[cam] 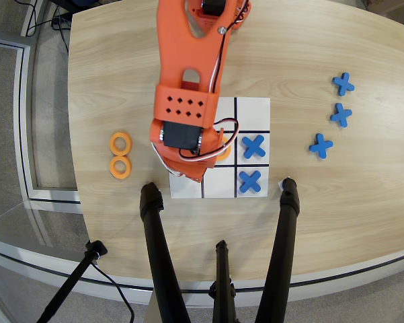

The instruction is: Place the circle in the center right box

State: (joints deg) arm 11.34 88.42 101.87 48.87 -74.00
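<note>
Circle [225, 153]: only a small orange arc of it shows in the overhead view, at the right edge of the arm's wrist housing, over the board's middle region. It lies on the board in the middle cell, though the arm covers most of it. The fingers [212, 156] sit beneath the wrist housing and are hidden; whether they are apart or together cannot be told.

Left to right in the overhead view: two orange rings [121, 142] [120, 167] lie flat on the worktop [121, 67], well to the left of the fingers, one just behind the other, nearly touching. The orange arm [188, 74] reaches down from the top edge and covers the board's left and middle columns. The white nine-cell board [253, 113] lies under and to the right of the fingers. Just right of the fingers, the center right box [253, 147] carries a blue cross [253, 147]. The cell next to it, nearer the bottom edge, carries another blue cross [250, 180]. Well to the right of the fingers, off the board, three blue crosses [320, 145] [341, 114] [343, 83] lie apart on the worktop. Black tripod legs [158, 249] cross the lower edge.
</note>
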